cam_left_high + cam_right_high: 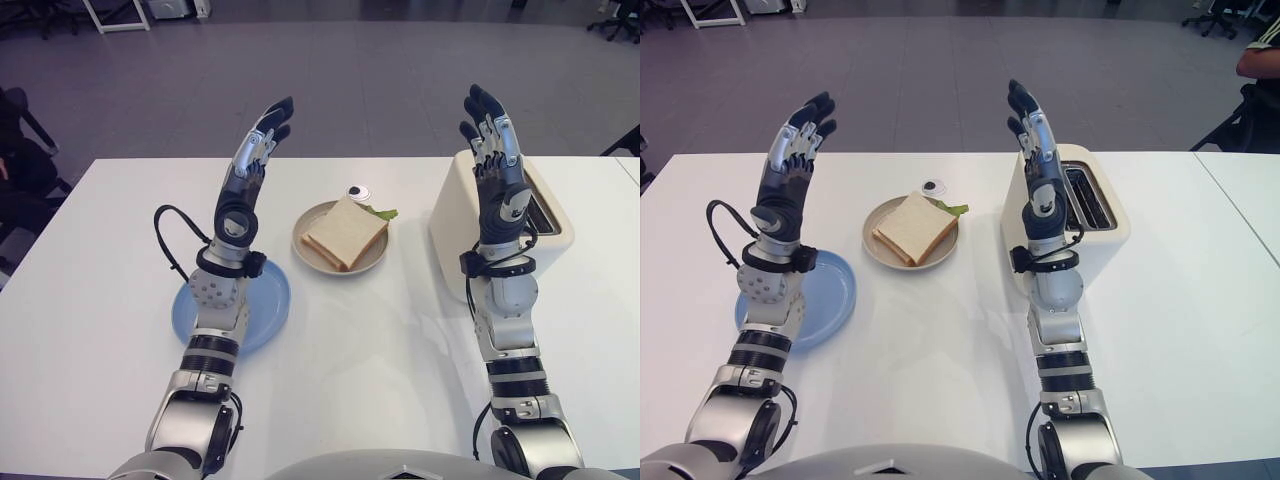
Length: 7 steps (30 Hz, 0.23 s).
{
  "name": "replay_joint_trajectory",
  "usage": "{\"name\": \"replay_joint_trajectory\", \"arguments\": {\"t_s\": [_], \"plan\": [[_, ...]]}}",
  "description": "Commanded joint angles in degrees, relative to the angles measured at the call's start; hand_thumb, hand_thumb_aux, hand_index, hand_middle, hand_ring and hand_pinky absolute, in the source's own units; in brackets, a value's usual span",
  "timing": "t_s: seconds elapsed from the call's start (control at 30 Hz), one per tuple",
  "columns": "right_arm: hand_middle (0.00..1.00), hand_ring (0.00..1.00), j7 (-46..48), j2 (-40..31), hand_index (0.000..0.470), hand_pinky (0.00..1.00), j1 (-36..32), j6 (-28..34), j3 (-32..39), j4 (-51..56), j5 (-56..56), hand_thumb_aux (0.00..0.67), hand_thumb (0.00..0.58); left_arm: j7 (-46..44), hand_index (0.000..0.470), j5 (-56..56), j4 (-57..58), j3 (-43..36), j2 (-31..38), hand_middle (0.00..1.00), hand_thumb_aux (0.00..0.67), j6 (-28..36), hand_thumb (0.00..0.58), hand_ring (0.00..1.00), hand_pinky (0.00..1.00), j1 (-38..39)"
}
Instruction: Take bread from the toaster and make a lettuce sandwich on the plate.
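A sandwich (345,231) of white bread with a bit of green lettuce (381,212) peeking out at its far side lies on a beige plate (309,251) in the middle of the white table. A cream toaster (1105,213) stands to the right of it, its slots dark. My left hand (254,158) is raised above the table left of the plate, fingers stretched out and holding nothing. My right hand (493,142) is raised in front of the toaster, also open and empty.
An empty blue plate (263,303) lies under my left forearm. A small white and black round object (358,191) sits just behind the beige plate. The table's far edge runs behind the toaster, with grey floor beyond.
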Motion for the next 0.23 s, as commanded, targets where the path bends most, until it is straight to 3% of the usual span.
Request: {"name": "replay_joint_trajectory", "arguments": {"t_s": [0.03, 0.23], "plan": [[0.00, 0.00, -0.34, -0.15, 0.000, 0.00, 0.55, 0.44, -1.19, -0.92, -1.00, 0.000, 0.000, 0.38, 0.000, 1.78, -0.03, 1.20, -1.46, 0.00, 0.000, 0.87, 0.000, 0.00, 0.00, -0.61], [0.00, 0.00, -0.37, -0.07, 0.000, 0.00, 0.39, 1.75, -1.59, -2.21, -1.20, 0.000, 0.000, 2.06, 0.000, 3.43, -0.72, 2.50, -3.51, 0.00, 0.000, 2.63, 0.000, 0.00, 0.00, -1.32]]}}
